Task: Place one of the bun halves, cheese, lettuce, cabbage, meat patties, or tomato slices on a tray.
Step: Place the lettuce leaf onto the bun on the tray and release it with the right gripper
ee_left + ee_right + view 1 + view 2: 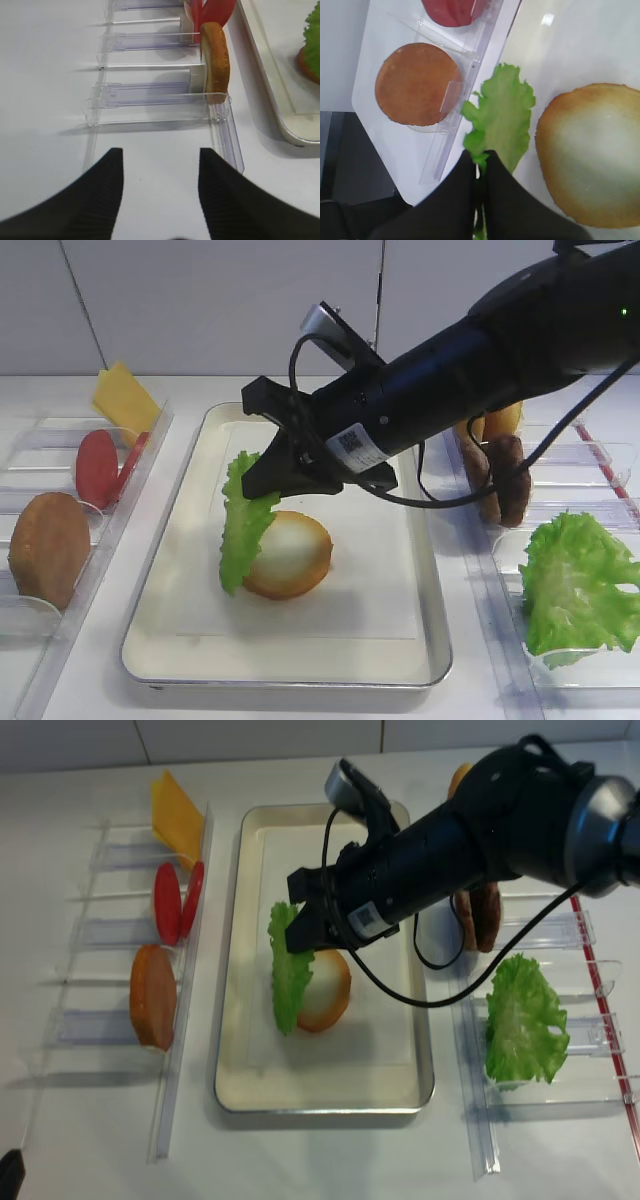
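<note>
My right gripper (262,480) is shut on the top edge of the lettuce (243,525), a frilly green leaf hanging down over the tray (370,585). The leaf's lower end reaches the left side of a bun half (293,555) that lies pale face up on the tray's paper. In the right wrist view the fingertips (470,165) pinch the lettuce (502,120), and the bun half (592,170) lies to its right. My left gripper (160,155) is open with nothing in it, above the bare table next to a clear rack.
The clear rack on the left holds a bun half (48,545), tomato slices (98,468) and cheese (125,398). The rack on the right holds meat patties (505,480) and a heap of green leaves (575,585). The tray's rim (272,95) lies right of my left gripper.
</note>
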